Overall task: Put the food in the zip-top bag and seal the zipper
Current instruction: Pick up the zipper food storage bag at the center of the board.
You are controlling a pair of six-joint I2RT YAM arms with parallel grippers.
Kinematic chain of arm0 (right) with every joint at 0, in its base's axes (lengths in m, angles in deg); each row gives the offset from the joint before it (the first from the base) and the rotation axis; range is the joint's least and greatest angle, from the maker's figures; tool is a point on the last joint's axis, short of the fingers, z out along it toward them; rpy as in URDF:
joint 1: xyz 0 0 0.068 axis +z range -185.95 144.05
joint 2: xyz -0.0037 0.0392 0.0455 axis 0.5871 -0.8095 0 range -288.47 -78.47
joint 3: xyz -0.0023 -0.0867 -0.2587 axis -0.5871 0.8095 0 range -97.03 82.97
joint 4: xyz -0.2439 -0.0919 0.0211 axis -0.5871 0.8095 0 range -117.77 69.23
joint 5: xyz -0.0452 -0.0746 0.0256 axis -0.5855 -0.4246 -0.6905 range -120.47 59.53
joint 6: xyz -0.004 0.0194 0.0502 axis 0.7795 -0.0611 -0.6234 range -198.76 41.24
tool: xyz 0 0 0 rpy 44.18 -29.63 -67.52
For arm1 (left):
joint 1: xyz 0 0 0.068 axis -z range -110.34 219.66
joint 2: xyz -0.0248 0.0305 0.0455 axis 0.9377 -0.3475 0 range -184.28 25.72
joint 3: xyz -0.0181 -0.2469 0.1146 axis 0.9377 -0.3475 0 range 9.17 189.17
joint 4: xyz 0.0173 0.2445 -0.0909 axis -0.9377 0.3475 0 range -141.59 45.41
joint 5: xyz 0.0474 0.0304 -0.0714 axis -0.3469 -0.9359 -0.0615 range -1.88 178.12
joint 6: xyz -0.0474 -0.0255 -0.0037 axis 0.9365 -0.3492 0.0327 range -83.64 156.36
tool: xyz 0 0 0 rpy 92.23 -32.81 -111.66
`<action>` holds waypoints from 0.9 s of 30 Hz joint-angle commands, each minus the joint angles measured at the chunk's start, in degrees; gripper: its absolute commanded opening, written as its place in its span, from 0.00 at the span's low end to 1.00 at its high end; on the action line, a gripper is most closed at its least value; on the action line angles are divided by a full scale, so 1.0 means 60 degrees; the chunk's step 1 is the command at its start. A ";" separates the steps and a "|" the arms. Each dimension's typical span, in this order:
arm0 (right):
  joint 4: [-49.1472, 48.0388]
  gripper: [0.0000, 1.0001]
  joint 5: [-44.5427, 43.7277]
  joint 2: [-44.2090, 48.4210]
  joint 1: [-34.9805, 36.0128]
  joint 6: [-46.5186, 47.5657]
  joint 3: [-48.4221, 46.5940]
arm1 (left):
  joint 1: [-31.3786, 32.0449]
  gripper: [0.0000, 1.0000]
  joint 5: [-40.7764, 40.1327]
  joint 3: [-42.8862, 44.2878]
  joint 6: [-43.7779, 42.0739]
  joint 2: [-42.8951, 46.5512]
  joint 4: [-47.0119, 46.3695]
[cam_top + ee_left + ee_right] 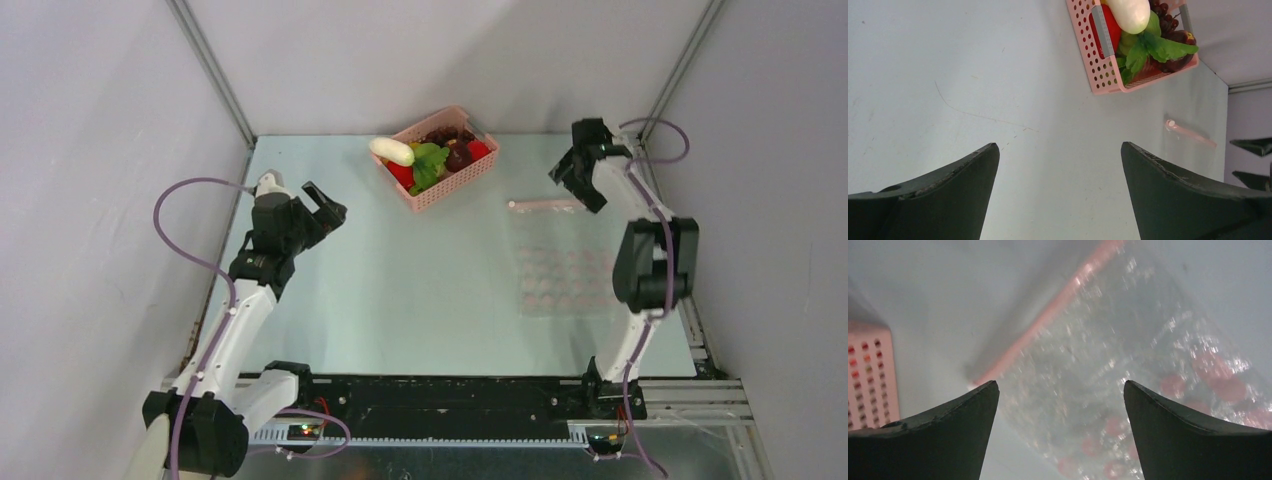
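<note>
The food sits in a pink slatted basket point(441, 190) at the back centre: a white oblong piece point(391, 151), red point(401, 175), leafy green point(429, 163) and dark maroon point(459, 155) pieces. It also shows in the left wrist view point(1143, 45). The zip-top bag point(565, 270) lies flat on the right, its zipper point(545, 204) at the far edge. The bag fills the right wrist view point(1108, 365), zipper point(1048, 315) blurred. My left gripper point(325, 208) is open and empty, left of the basket. My right gripper point(575, 175) is open and empty, above the zipper end.
Grey enclosure walls stand on the left, back and right. The pale table point(400, 290) ends at a black rail by the arm bases. The basket corner point(868, 380) shows at the left of the right wrist view.
</note>
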State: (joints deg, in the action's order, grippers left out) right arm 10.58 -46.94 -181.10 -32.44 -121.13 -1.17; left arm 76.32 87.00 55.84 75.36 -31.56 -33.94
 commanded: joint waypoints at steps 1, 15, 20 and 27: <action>0.2698 1.00 -0.1697 -0.1999 0.0121 -0.0257 -0.3801 | 0.0062 0.98 -0.0118 -0.0304 -0.0032 0.0464 -0.0682; 0.4023 0.99 -0.2052 -0.6264 0.0042 0.0255 -0.8459 | 0.0053 0.98 -0.0091 -0.0565 -0.0043 0.0272 -0.1105; 0.3946 1.00 -0.1902 -0.6687 0.0045 0.0293 -0.8600 | 0.0060 0.98 -0.0161 -0.0496 -0.0054 -0.0004 -0.1030; 0.3886 0.98 -0.1720 -0.6968 0.0130 0.0305 -0.8319 | 0.0050 0.98 -0.0222 -0.0431 -0.0083 -0.0102 -0.0928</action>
State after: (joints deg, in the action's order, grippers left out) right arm 32.89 -56.97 -221.97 -32.05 -119.67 -49.82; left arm 76.32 86.34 52.28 75.36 -32.04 -38.14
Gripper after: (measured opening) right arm 0.987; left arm 0.985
